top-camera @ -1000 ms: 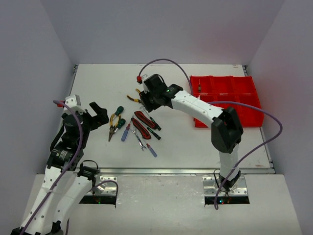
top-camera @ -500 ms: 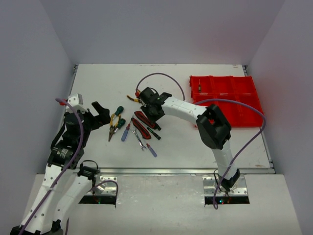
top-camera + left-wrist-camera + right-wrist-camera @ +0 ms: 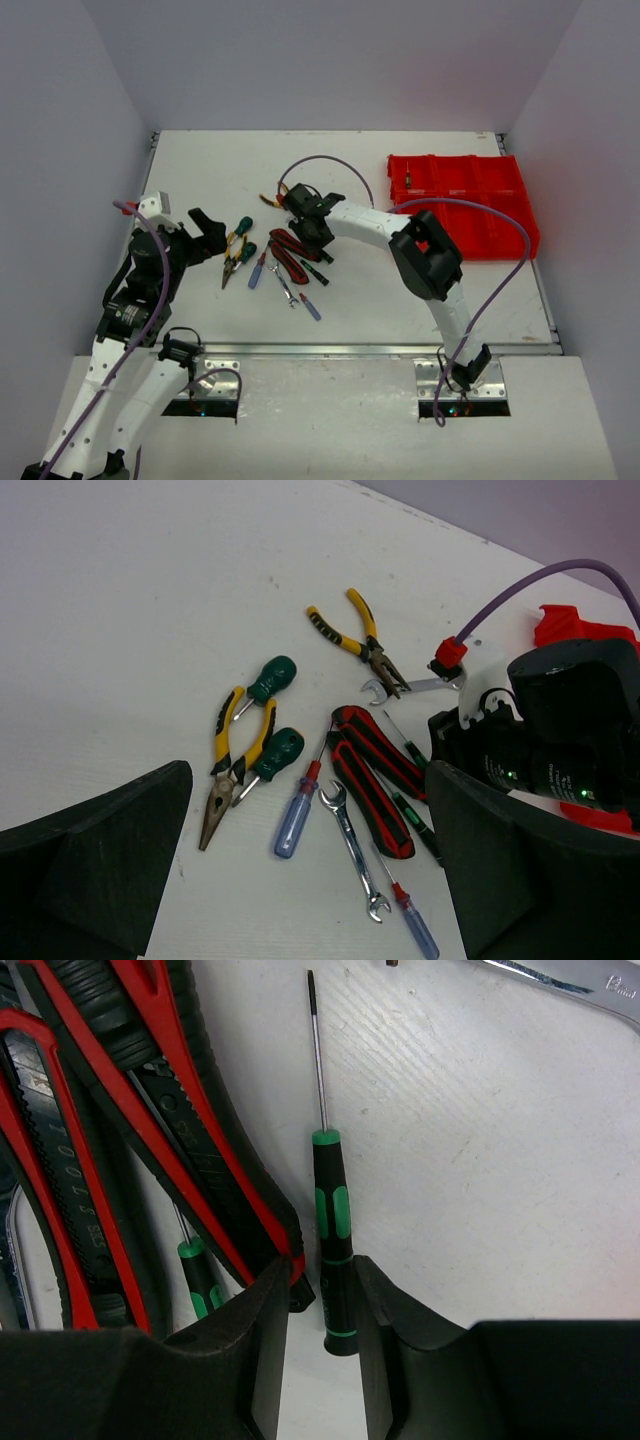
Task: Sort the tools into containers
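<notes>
**White table, right hand astride a slim screwdriver**

Tools lie heaped mid-table. The red bin sits well off to the right, and a speck in its back-left compartment is too small to name. The right hand's fingers stand narrowly apart either side of the slim screwdriver's handle end, one pad touching, a sliver of gap at the other. Beside it, a red-black utility knife half buries a second green screwdriver, and a wrench is cut off at the corner. The left hand hovers spread wide, gripping nothing.
</notes>
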`<state>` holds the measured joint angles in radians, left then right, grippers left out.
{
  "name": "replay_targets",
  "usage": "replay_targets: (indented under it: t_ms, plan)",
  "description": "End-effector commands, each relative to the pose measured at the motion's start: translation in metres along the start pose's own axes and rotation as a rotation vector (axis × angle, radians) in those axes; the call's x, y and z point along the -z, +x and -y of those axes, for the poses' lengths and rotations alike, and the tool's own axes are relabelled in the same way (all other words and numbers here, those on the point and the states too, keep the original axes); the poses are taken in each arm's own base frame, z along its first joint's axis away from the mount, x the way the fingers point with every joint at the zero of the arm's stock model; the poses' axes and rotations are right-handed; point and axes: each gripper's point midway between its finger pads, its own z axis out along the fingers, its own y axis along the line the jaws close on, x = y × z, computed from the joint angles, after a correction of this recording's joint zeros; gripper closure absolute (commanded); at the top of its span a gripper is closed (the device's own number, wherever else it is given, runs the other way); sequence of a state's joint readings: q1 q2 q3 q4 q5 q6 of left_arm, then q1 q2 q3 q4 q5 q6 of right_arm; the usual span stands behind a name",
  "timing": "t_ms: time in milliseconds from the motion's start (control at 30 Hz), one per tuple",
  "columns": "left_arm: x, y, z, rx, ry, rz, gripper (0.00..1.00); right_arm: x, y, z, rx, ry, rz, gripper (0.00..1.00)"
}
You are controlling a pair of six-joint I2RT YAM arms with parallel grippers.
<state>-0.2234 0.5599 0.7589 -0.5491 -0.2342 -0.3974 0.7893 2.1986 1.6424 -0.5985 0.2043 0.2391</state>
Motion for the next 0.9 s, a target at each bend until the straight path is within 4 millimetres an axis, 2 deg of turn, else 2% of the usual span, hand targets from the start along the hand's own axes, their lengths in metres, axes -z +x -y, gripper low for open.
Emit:
replay_targets:
  t_ms: [0,233,433,700,867]
  plan:
    - [0.004,-0.017,0.012,0.004,0.053,0.059,0.0,-0.016,0.009,0.003,-0.021,0.002,-0.029,0.69]
    - [0.004,-0.017,0.013,0.002,0.058,0.058,0.0,-0.005,0.014,0.013,-0.077,-0.023,-0.02,0.68]
    - [0.006,-0.018,0.013,0.004,0.061,0.065,0.0,-0.003,0.028,0.024,-0.145,-0.095,-0.045,0.67]
    - [0.006,-0.018,0.014,0.004,0.064,0.065,0.0,-0.001,0.051,0.015,-0.187,-0.208,-0.092,0.68]
    - [0.006,-0.017,0.014,0.004,0.067,0.063,0.0,0.023,0.038,-0.003,-0.229,-0.348,-0.035,0.64]
